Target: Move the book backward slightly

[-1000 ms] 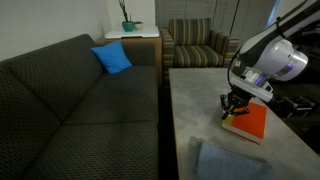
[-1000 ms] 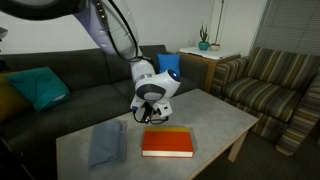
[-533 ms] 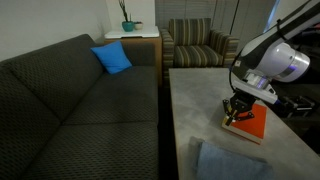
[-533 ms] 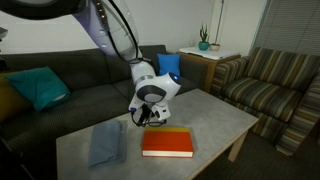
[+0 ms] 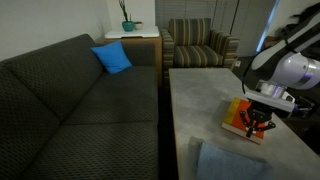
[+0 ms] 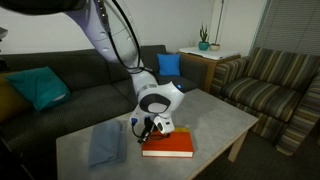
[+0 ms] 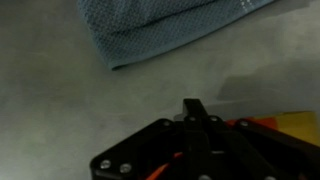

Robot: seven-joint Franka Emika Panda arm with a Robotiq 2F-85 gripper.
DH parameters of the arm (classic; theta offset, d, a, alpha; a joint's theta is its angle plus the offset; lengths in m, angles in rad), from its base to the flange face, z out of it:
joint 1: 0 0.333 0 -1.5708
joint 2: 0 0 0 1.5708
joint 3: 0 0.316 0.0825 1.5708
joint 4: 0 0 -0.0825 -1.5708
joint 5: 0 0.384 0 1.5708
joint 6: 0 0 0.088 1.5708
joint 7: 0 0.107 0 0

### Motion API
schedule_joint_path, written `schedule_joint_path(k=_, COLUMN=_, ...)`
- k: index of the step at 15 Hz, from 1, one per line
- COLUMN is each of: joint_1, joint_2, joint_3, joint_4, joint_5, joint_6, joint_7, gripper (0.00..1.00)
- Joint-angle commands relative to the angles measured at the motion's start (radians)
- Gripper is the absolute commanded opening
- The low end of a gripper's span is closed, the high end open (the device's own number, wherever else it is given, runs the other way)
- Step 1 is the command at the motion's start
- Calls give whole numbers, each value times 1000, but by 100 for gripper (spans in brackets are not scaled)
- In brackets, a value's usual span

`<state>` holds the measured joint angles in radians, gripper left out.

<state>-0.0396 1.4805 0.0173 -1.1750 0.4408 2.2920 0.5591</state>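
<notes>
The orange-red book (image 5: 234, 117) with a yellow edge lies flat on the grey table (image 5: 195, 100), near its edge, as both exterior views show (image 6: 175, 147). My gripper (image 5: 256, 126) (image 6: 149, 128) is shut and points down, its fingertips just beyond the book's end nearest the cloth. In the wrist view the shut black fingers (image 7: 193, 106) fill the lower middle. A strip of the orange cover (image 7: 262, 127) and the yellow edge show behind them. Whether the tips touch the book cannot be told.
A folded grey-blue cloth (image 5: 230, 162) lies on the table beside the book (image 6: 105, 143) (image 7: 160, 25). A dark sofa (image 5: 70, 100) with a blue pillow (image 5: 113, 58) runs along one table side. A striped armchair (image 6: 270, 80) stands beyond the table.
My gripper has moved from beside the book's edge to just beyond the book's end nearest the cloth and has come down lower. The book and the cloth lie where they were.
</notes>
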Motion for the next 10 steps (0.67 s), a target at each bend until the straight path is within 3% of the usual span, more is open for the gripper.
schedule_joint_path(k=1, joint_1=-10, joint_2=0, joint_3=-19, joint_4=-41, joint_5=-9, joint_6=2, joint_7=38, gripper=0)
schedule_joint_path(k=10, joint_1=-8, joint_2=-5, joint_3=-112, joint_4=-40, joint_5=-25, joint_6=110, joint_7=263, gripper=0)
